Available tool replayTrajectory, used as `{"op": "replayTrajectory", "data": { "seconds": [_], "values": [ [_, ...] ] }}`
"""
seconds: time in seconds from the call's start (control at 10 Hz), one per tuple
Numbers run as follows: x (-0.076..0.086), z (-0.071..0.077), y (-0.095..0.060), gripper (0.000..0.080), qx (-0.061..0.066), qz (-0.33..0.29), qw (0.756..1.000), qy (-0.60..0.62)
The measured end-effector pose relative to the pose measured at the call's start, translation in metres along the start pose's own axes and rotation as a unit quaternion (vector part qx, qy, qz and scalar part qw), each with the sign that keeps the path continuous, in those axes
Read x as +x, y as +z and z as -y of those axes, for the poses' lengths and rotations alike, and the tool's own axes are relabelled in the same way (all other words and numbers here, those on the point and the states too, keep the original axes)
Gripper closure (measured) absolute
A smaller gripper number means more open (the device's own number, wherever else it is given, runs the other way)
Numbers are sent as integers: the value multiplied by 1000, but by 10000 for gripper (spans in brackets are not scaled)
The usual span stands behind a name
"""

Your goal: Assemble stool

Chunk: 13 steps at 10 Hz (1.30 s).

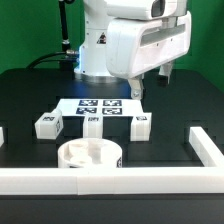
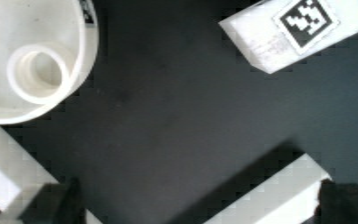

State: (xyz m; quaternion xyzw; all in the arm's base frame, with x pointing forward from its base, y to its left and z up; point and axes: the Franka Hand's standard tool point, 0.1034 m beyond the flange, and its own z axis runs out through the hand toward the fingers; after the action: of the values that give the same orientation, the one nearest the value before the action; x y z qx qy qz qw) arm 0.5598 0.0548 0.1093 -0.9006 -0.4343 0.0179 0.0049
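As the hand [image 1: 152, 84] hangs above the table [image 1: 25, 95], it gapes wide, empty.

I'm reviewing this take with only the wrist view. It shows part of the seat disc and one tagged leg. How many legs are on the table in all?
Observer: Three legs sit in a row on the near side of the marker board, apart from one another.
Operator: Is any of them in the seat?
Observer: No. The seat disc lies by itself between that row and the long white rail, with no leg touching it.
Operator: Where is the gripper?
Observer: The gripper hangs in the air above the table, toward the exterior view's right, with its jaws open and holding nothing.
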Motion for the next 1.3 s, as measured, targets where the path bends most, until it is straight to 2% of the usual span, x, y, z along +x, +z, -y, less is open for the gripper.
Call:
{"op": "replayTrajectory", "data": {
  "seconds": [0.5, 0.6, 0.7, 0.8, 1.0, 1.2, 1.3],
  "values": [
    [-2, -1, 2, 150, 1, 1, 1000, 0],
    [-11, -12, 14, 150, -8, -8, 999, -35],
    [-21, -21, 27, 150, -9, -9, 999, -43],
    [-28, -26, 35, 150, -8, -9, 999, -46],
    [-37, -38, 56, 150, -13, -18, 998, -63],
    [-44, -45, 72, 150, -5, -15, 998, -67],
    [-46, -47, 75, 150, -4, -14, 998, -66]
  ]
}}
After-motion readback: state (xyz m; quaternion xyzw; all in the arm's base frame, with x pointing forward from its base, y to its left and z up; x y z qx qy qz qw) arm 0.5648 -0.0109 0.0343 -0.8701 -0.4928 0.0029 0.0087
